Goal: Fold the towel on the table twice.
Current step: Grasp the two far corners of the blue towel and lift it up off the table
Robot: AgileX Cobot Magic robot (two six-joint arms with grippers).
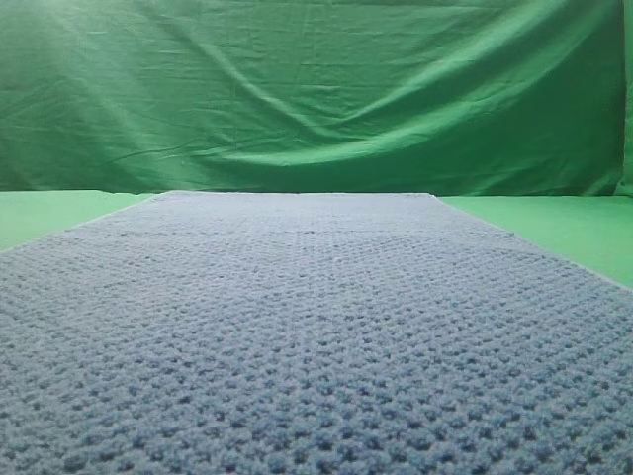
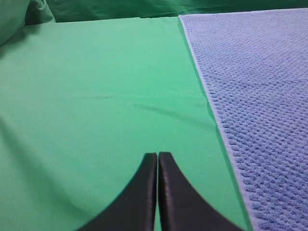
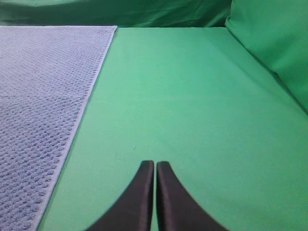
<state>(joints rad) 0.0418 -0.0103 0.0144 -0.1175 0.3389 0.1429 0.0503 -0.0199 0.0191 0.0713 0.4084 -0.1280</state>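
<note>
The towel (image 1: 316,336) is lying flat and fully spread on the table (image 1: 554,223), filling the lower part of the exterior view, so I judge that no fold is started yet. The left gripper (image 2: 158,156) is sitting at the bottom centre of its wrist view with the fingers pressed together, holding nothing, over bare table beside the towel edge. The right gripper (image 3: 155,164) is doing the same on the other side. Next, both grippers probably need to open and reach for the towel edge or corners.

Low front cam; wrist cams flanking towel (image 1: 316,336).
</note>
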